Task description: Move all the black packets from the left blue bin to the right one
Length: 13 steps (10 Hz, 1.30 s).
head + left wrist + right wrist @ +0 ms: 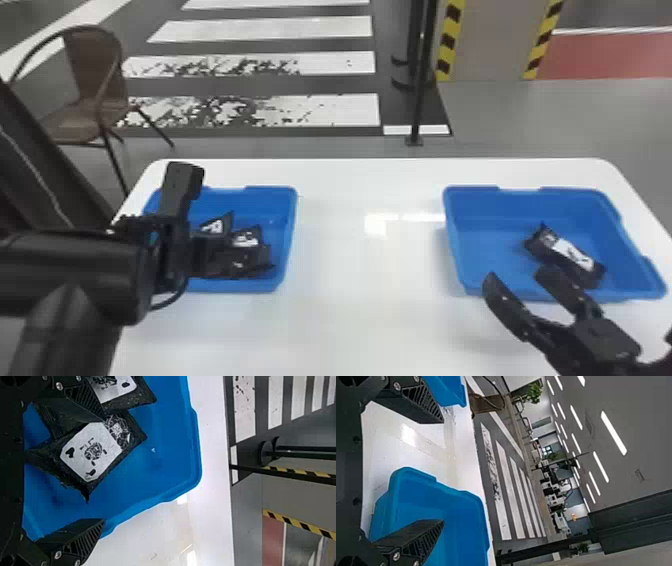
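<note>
Black packets lie in a loose, overlapping heap in the left bin, at least three of them by the look of it, though the arm covers part of the heap and there may be another. The nearest one with its white face up sits between the spread fingers of the left claw, tips well apart, nothing gripped. It lies closer to the claw's left finger, which overlaps the heap in the wrist view; I cannot tell whether it touches. The other finger is by the bin's right wall.

Out to the claw's right, across the bench, is the right bin, with one packet lying aslant on its floor. The right claw is at that bin's near edge, fingers parted and empty.

So the job seems barely begun: one packet is where it belongs, and the step in hand looks to be picking the next. That calls for the left claw to edge a little to its left, set a finger on each side of one packet, go down and close, then lift clear of the wall before crossing. Closing as it stands might catch the wall or drag two packets together. The right claw may need to make room for the drop.
</note>
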Each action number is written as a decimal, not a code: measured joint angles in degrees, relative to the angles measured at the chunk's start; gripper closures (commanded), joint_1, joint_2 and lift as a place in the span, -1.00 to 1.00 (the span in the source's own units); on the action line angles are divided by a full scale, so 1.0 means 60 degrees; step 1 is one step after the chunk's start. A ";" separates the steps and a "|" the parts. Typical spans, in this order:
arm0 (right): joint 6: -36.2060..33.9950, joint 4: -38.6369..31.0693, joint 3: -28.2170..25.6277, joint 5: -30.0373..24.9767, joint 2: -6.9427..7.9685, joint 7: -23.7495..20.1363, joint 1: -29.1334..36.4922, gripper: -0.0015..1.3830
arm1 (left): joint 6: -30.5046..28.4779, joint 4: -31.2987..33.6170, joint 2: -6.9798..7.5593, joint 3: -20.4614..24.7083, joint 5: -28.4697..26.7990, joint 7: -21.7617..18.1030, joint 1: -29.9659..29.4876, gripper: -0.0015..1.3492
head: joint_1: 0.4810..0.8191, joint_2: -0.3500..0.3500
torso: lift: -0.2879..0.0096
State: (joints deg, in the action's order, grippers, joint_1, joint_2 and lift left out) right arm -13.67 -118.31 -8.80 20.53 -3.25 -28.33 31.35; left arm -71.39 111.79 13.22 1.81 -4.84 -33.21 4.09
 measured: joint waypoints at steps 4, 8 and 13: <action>-0.0061 0.0143 0.0039 0.0109 0.0000 -0.0032 -0.0064 -0.80 | -0.0175 -0.1514 0.0028 -0.0613 -0.0252 0.0026 0.0856 -0.77 | 0.27 0.19 | -0.01; -0.0098 0.0302 0.0057 0.0217 0.0000 -0.0066 -0.0139 -0.80 | 0.0111 -0.2620 -0.0020 -0.0905 -0.0486 0.0028 0.1379 0.31 | 0.27 0.20 | -0.01; -0.0112 0.0355 0.0058 0.0407 0.0000 -0.0125 -0.0118 -0.80 | 0.0292 -0.2119 -0.0054 -0.0769 -0.0772 -0.0244 0.0957 0.73 | 0.27 0.21 | -0.01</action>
State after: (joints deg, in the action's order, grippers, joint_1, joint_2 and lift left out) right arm -14.34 -116.17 -8.45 22.97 -3.25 -29.08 30.64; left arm -69.64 99.08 12.90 -2.80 -9.47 -34.67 9.83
